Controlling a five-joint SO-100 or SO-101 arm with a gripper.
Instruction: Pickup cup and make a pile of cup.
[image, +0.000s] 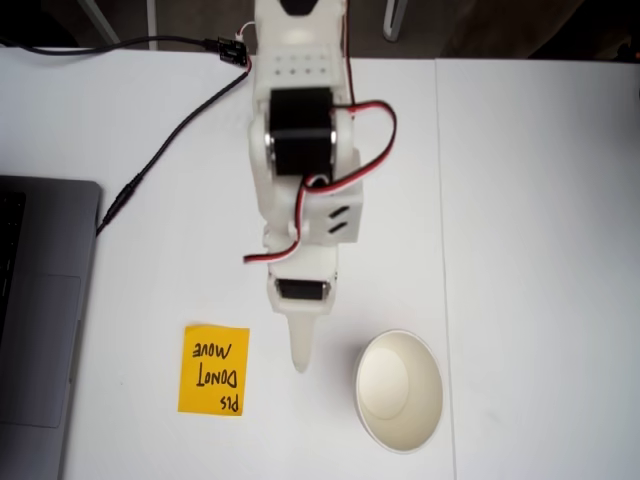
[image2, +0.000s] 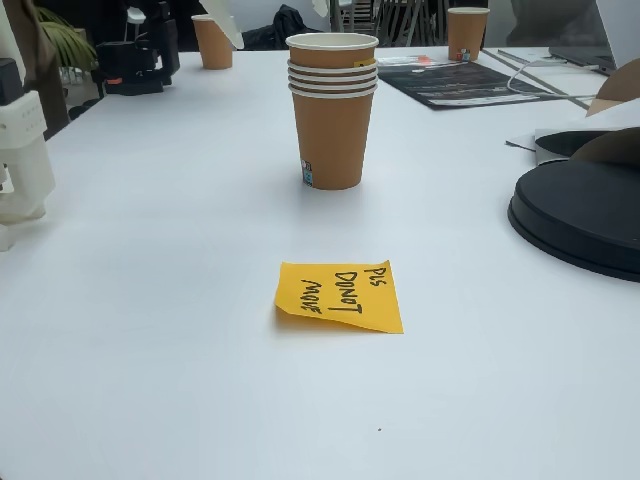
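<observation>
Clerk: Largest items first, please.

Operator: Item one, white bench (image: 540, 250), two tops butted along a seam in a fixed view. Item two, grey laptop (image: 40, 320), at the left edge of that view. Item three, white arm (image: 300, 140) with red and white wiring, reaching from the top edge toward the bottom; I also see a white part of the arm (image2: 25, 150) at the left of the low fixed view. Item four, black round object (image2: 580, 215), at the right of the low view, cut off by the edge. Item five, stack of brown paper cups (image2: 333, 110), upright, four rims showing, beyond the note.

Clerk: And the task's thing?

Operator: Item six, top cup (image: 400, 390) of the brown stack, cream inside, mouth up, right of the end effector and apart from it. Item seven, orange sticky note (image: 214, 370) (image2: 340, 297), flat, lettered "PLS DO NOT MOVE", left of the end effector. Item eight, black cable (image: 170, 140), running from the top left toward the laptop.

Clerk: End effector?

Operator: End effector (image: 298, 360), tip high above the gap between note and cup, holding nothing. One tapered tip shows; I cannot tell whether it is spread or pressed together.
</observation>
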